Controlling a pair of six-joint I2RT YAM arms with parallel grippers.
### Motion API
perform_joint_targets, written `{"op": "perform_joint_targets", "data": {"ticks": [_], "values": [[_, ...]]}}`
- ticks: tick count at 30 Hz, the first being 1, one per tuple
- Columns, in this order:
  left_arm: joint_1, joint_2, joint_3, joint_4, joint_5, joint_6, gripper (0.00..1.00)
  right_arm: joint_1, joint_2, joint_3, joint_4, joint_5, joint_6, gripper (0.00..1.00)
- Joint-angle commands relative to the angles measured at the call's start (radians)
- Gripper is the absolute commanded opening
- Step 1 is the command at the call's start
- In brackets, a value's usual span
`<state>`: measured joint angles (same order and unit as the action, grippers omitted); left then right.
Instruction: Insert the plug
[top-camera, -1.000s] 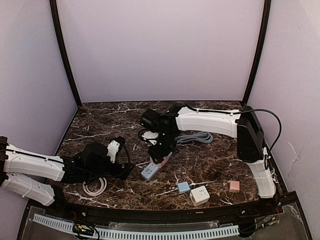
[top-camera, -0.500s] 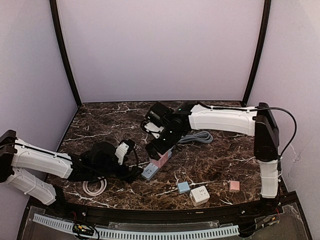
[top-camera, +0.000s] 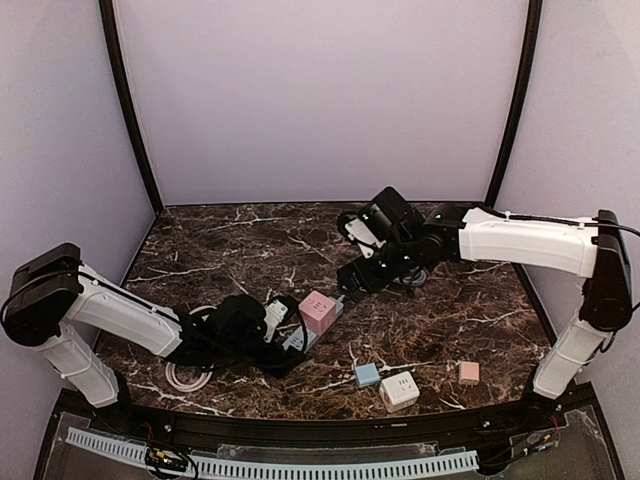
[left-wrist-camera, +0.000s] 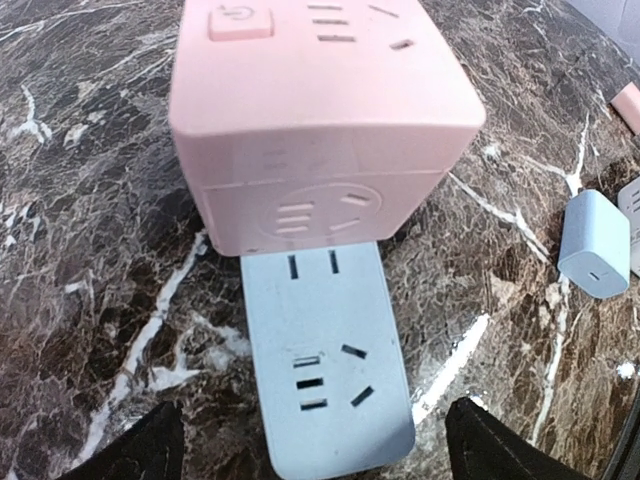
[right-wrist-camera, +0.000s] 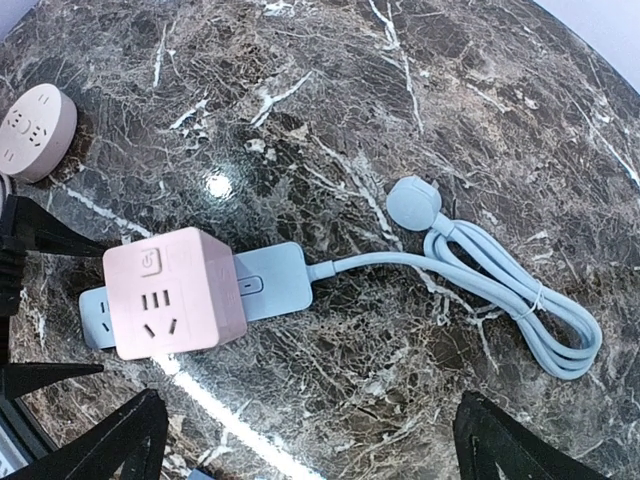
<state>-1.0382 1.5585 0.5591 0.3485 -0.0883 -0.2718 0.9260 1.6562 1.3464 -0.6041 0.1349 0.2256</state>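
The left tool (left-wrist-camera: 310, 445), spread wide, flanks the free end of a blue power strip (left-wrist-camera: 325, 370) on the marbled worktop (top-camera: 200, 250). The pink cube plug (top-camera: 318, 311) sits atop the strip. The right tool (right-wrist-camera: 310, 445) hovers beyond, wide and empty.

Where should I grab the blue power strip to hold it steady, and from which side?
Grip the blue power strip at its bare end, sticking out from under the pink cube, pinching across its two long straight edges. Come from that end, where the open left gripper straddles it. The cube covers the middle; the cable leaves the far end.
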Motion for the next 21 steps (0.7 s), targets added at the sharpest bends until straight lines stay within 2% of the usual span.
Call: {"op": "perform_joint_targets", "data": {"ticks": [1, 2, 7, 9, 14, 21], "values": [[-0.011, 0.070, 0.041, 0.016, -0.028, -0.006, 0.84, -0.012, -0.051, -0.058, 0.078, 0.008, 0.026, 0.99], [-0.011, 0.079, 0.052, 0.017, -0.034, -0.006, 0.81, -0.015, -0.060, -0.068, 0.081, 0.008, 0.026, 0.99], [-0.018, 0.129, 0.088, 0.034, -0.056, -0.002, 0.53, -0.028, -0.091, -0.101, 0.097, 0.008, 0.023, 0.99], [-0.017, 0.143, 0.103, 0.034, -0.062, 0.003, 0.48, -0.034, -0.100, -0.110, 0.101, 0.007, 0.021, 0.99], [-0.017, 0.170, 0.131, 0.036, -0.085, 0.015, 0.42, -0.051, -0.136, -0.141, 0.131, 0.005, 0.019, 0.99], [-0.017, 0.205, 0.189, 0.018, -0.125, 0.020, 0.40, -0.100, -0.215, -0.221, 0.205, 0.029, 0.045, 0.99]]}}
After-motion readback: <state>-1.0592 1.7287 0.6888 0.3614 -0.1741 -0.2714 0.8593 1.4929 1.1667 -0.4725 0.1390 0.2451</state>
